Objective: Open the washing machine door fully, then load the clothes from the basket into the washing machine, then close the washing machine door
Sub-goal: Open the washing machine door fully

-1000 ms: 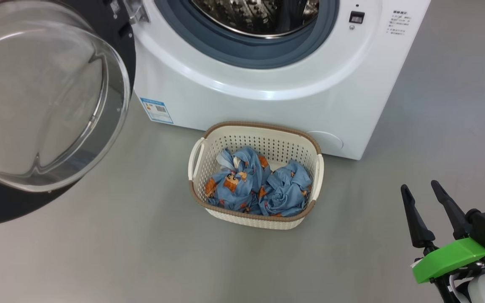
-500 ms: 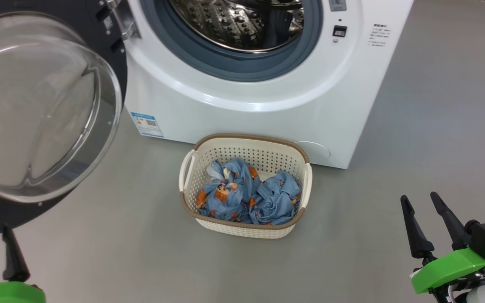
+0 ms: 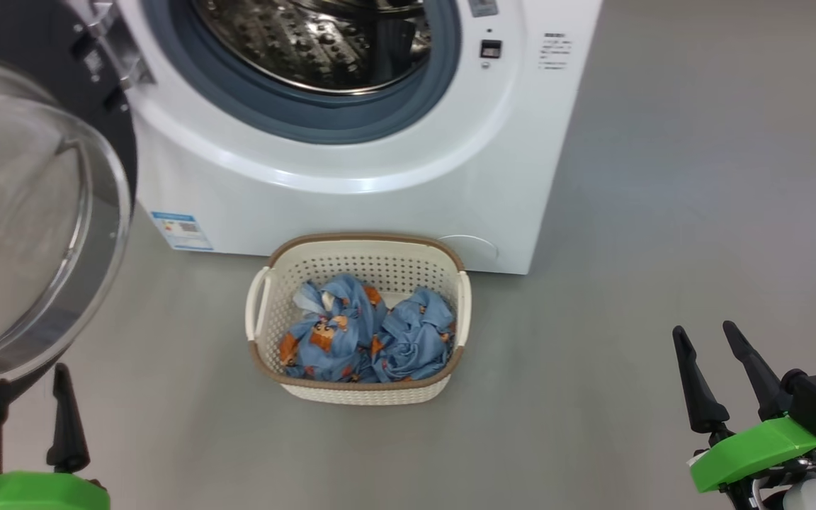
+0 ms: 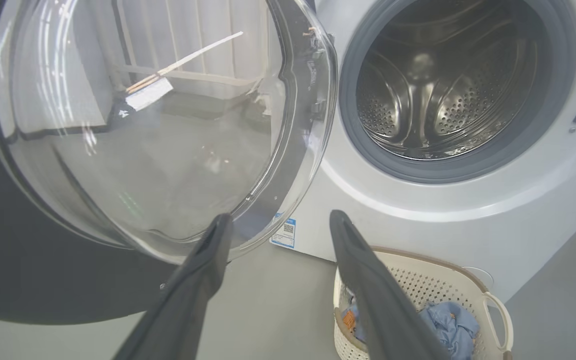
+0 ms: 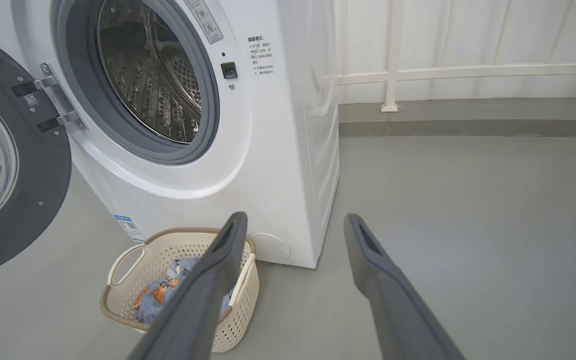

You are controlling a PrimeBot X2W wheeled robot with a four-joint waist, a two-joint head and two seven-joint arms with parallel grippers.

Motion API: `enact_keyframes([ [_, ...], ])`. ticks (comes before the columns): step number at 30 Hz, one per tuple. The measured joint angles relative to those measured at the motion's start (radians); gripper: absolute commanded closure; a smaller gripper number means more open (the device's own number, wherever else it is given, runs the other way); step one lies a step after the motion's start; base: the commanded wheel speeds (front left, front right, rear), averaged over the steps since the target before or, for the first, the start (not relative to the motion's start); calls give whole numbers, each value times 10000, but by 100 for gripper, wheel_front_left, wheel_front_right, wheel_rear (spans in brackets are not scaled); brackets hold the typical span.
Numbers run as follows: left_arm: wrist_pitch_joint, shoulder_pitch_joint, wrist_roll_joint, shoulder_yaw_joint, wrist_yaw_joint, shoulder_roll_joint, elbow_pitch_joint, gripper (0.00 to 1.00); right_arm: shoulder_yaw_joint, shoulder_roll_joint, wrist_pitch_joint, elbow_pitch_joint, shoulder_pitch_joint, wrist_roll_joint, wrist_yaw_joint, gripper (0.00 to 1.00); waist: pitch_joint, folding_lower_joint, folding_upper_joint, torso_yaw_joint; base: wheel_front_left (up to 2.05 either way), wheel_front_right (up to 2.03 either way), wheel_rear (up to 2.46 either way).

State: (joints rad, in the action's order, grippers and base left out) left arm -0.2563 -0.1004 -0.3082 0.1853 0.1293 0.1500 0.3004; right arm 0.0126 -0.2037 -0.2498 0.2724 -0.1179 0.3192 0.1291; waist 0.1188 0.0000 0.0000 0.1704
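Two grippers, both spread wide and empty: the left gripper (image 4: 279,220) sits just below the open washing machine door (image 3: 40,212), the right gripper (image 3: 704,331) well off to the right. One basket (image 3: 365,239) stands against the washing machine (image 3: 351,205) and holds two bundles of clothes (image 3: 323,333). The left wrist view looks into the steel drum (image 4: 433,85); the right wrist view adds a white railing (image 5: 393,75). A second ago the left fingers had not yet risen into the head view, whose camera has since shifted.
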Motion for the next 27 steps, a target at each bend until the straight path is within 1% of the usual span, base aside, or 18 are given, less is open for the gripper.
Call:
enact_keyframes([
  [11,0,235,-134,-918,0,336,-134,0,25,102,0,-36,3,0,0,0,-14,0,0,-1004,0,0,0],
  [17,0,250,-184,-1183,0,462,-247,0,27,121,0,-77,4,0,0,0,-42,0,0,-1471,0,0,0],
  [23,0,384,-278,-1651,0,556,-330,0,77,136,0,-107,55,0,0,0,-85,0,0,-1829,0,0,0],
  [27,0,406,-364,-1724,0,571,-322,0,100,148,0,-125,174,0,0,0,-97,0,0,-1940,0,0,0],
])
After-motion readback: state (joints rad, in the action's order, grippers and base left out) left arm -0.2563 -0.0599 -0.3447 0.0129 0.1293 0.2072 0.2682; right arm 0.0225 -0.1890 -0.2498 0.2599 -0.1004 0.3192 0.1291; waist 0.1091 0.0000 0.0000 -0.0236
